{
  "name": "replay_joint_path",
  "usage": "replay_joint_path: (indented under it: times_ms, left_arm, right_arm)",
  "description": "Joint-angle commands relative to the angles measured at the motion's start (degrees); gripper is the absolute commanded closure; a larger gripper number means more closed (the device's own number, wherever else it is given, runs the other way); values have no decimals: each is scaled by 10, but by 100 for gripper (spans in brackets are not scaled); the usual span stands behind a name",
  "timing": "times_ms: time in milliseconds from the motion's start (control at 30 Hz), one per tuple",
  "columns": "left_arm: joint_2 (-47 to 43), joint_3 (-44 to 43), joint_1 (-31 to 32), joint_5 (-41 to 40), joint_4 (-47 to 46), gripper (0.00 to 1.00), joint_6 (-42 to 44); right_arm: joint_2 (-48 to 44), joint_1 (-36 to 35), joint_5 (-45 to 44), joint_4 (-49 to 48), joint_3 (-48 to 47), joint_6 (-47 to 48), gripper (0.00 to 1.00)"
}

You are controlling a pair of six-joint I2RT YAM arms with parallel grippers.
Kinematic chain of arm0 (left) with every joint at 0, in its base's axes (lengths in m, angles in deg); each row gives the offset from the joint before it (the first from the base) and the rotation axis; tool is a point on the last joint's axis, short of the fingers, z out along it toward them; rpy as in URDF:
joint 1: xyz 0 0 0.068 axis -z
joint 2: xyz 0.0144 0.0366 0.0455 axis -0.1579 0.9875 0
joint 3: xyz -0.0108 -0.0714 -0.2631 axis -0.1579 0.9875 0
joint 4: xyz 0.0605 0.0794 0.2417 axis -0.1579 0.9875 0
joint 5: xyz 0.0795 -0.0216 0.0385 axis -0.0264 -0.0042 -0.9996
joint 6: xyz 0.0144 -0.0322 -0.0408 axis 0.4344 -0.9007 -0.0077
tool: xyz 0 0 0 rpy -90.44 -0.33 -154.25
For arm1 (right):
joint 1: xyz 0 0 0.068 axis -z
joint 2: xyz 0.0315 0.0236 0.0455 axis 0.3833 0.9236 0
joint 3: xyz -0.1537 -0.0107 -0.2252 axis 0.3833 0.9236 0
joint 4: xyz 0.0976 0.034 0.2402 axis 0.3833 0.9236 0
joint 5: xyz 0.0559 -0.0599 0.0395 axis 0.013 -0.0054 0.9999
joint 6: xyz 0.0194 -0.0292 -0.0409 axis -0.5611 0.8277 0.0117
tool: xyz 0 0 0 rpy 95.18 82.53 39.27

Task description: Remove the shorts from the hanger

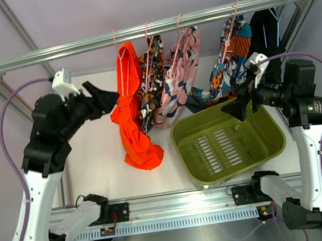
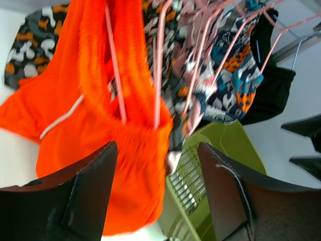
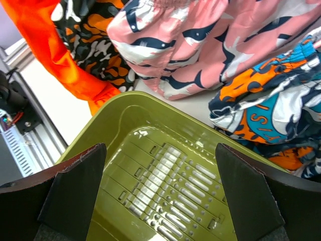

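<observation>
The bright orange-red shorts hang just left of the middle of the rail on a thin pale-pink hanger, their lower part reaching the table. In the left wrist view the shorts fill the left side, with pink hanger rods running down over them. My left gripper is open and empty, just left of the shorts at mid-height. My right gripper is open and empty, above the far right part of the green tub.
A black-orange-white patterned garment, a pink floral garment and a blue-orange patterned garment hang on pink hangers to the right. A black garment hangs at the far right. The green tub holds nothing. The rail spans the top.
</observation>
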Motion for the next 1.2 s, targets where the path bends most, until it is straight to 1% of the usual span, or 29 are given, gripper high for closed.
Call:
replay_joint_path:
  times_ms: [0, 33, 133, 200, 400, 500, 633, 667, 733, 767, 800, 867, 900, 967, 1000, 1067, 1167]
  left_arm:
    - [59, -75, 35, -96, -7, 34, 21]
    - [88, -94, 43, -119, -6, 35, 25]
    - [140, -121, 49, -153, -6, 39, 45]
    - [163, -145, 50, -162, -12, 40, 60]
    - [230, -201, 59, -139, -33, 43, 80]
    - [242, -205, 67, -127, -46, 43, 79]
    - [244, -195, 72, -134, -55, 48, 80]
    - [247, -190, 71, -134, -57, 52, 81]
    - [255, -181, 71, -141, -62, 56, 84]
    - [257, -180, 71, -142, -63, 62, 86]
    - [263, -180, 71, -144, -63, 65, 91]
    - [269, -180, 71, -147, -64, 74, 96]
    - [270, -180, 71, -146, -64, 83, 102]
    - [271, -182, 71, -138, -68, 89, 107]
    - [271, -184, 71, -135, -70, 94, 114]
    - [270, -187, 71, -123, -72, 100, 123]
    - [260, -191, 71, -113, -85, 100, 145]
  right_arm:
    - [-7, 1, 37, -8, -2, -12, 0]
    - [-9, 1, 37, -11, -1, -14, 1]
    - [-12, 1, 37, -25, 7, -22, 0]
    - [-15, 1, 39, -34, 15, -30, 1]
    - [-17, 1, 42, -53, 32, -48, 0]
    - [-14, 1, 40, -56, 33, -49, 0]
    - [-14, 1, 37, -60, 36, -52, 0]
    - [-13, 1, 38, -65, 37, -54, 1]
    - [-11, 1, 40, -71, 37, -62, 1]
    - [-10, 1, 43, -74, 37, -67, 1]
    - [-7, 1, 45, -77, 36, -70, 1]
    - [-4, 1, 47, -79, 33, -75, 0]
    - [-6, 1, 46, -80, 33, -75, 0]
    - [-7, 1, 47, -81, 34, -76, 0]
    - [-8, 1, 48, -82, 34, -77, 1]
    - [-11, 1, 50, -85, 36, -79, 0]
    - [-12, 1, 53, -91, 39, -86, 1]
